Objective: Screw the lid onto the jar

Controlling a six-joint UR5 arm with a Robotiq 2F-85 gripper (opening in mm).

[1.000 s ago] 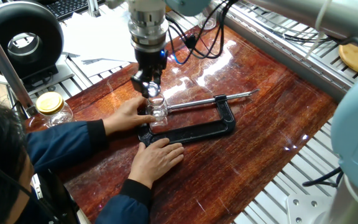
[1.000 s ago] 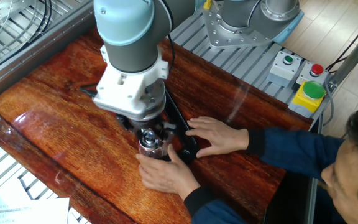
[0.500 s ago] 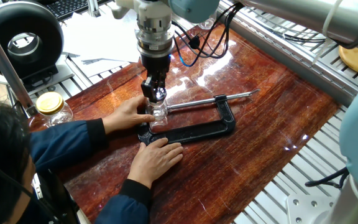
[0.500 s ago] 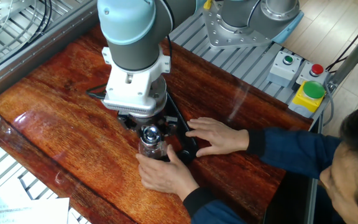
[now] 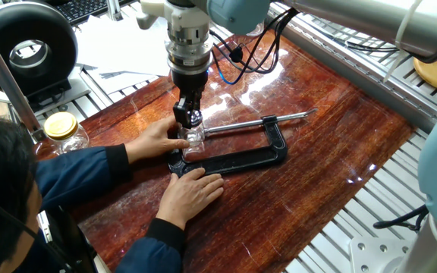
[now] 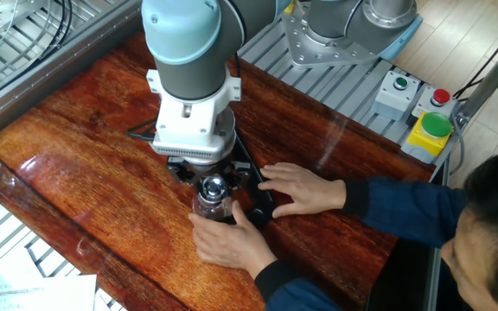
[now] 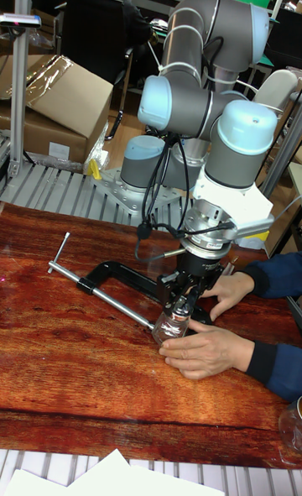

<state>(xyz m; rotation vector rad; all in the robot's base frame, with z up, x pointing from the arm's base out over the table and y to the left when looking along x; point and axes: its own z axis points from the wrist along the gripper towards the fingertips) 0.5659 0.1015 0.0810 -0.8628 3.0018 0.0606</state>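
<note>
We see the jar standing upright on the wooden table, right against the end of a black clamp, with a person's hand cupped around it on one side and the other hand pressing flat on the clamp's bar. We judge both hands are there to stop the jar turning or sliding while the lid is twisted from above. The gripper hangs straight down over the jar's mouth, its fingers closed in on the lid, which sits on top of the jar; the jaws appear to pinch the lid, though the glass is so clear that the contact itself is hard to make out. The jar is small, colourless and see-through, catching bright glints, and in the tall fixed view it shows just ahead of the person's knuckles. Another jar with a yellow lid stands well apart near the table's edge.
</note>
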